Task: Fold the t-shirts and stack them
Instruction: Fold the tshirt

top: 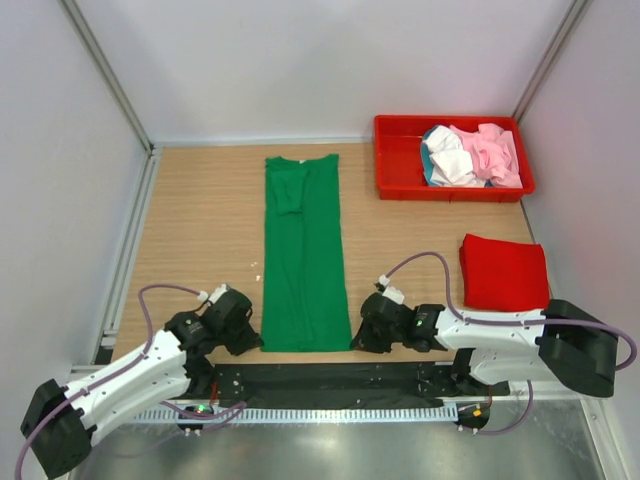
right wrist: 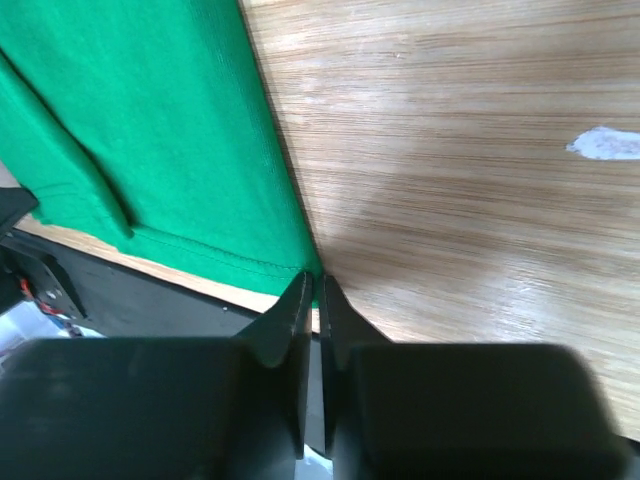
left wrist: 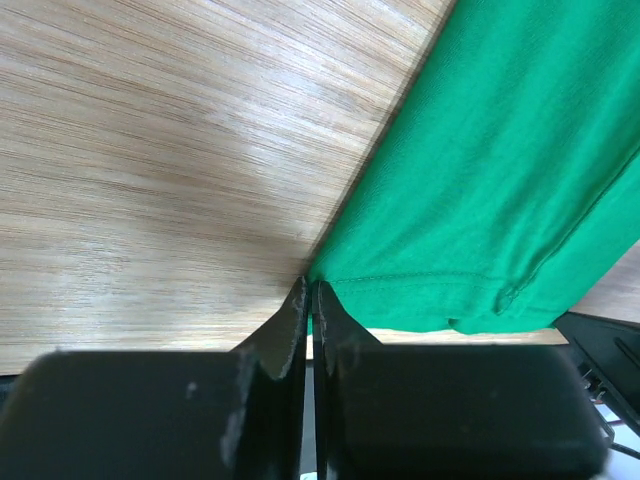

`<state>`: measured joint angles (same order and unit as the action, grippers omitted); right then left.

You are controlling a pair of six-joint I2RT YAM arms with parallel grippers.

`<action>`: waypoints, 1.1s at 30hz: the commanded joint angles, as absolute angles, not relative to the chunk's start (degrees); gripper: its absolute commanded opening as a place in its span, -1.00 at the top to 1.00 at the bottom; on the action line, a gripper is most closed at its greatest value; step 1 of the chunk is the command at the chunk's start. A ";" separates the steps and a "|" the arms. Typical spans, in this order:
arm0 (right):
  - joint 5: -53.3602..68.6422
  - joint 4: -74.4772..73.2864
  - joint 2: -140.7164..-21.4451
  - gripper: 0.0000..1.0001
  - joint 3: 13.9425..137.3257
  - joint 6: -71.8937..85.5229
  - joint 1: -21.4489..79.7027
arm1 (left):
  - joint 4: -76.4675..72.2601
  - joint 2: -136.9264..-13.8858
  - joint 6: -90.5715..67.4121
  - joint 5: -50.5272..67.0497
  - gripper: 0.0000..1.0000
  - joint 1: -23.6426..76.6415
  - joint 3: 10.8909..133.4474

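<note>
A bright green t-shirt (top: 303, 250) lies on the wooden table as a long narrow strip, sleeves folded in, hem toward me. My left gripper (top: 252, 343) is shut on the hem's near left corner; the left wrist view shows the green cloth (left wrist: 500, 180) pinched at the fingertips. My right gripper (top: 357, 340) is shut on the near right corner, with the cloth (right wrist: 160, 130) in the right wrist view. A folded red t-shirt (top: 503, 270) lies at the right. Pale pink, white and teal t-shirts (top: 470, 157) are heaped in the tray.
A red plastic tray (top: 400, 160) stands at the back right. A black strip (top: 330, 380) runs along the table's near edge between the arm bases. White walls and metal rails close in the left, back and right sides.
</note>
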<state>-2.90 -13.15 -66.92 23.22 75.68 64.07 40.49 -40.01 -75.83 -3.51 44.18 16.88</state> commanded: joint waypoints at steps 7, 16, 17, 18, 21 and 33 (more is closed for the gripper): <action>-5.01 -15.73 -65.13 0.98 25.31 75.50 64.42 | 44.90 -40.68 -73.05 -7.99 0.99 44.38 23.01; -5.46 -18.10 -63.98 0.98 32.60 71.38 61.71 | 45.61 -47.46 -67.51 -10.54 0.99 43.60 32.77; -4.67 -18.19 -64.25 0.97 33.30 70.24 59.09 | 46.22 -48.85 -66.54 -11.07 0.99 42.20 35.48; -3.53 -18.02 -64.42 0.98 33.92 67.79 57.24 | 46.67 -49.56 -65.58 -11.86 1.00 41.14 37.16; 2.36 -17.84 -66.61 0.98 38.56 61.12 49.67 | 44.58 -52.64 -58.39 -10.56 1.00 35.26 42.88; 11.51 -21.19 -89.55 0.98 65.38 42.63 33.32 | 33.14 -74.94 -50.98 -5.01 0.99 22.42 61.77</action>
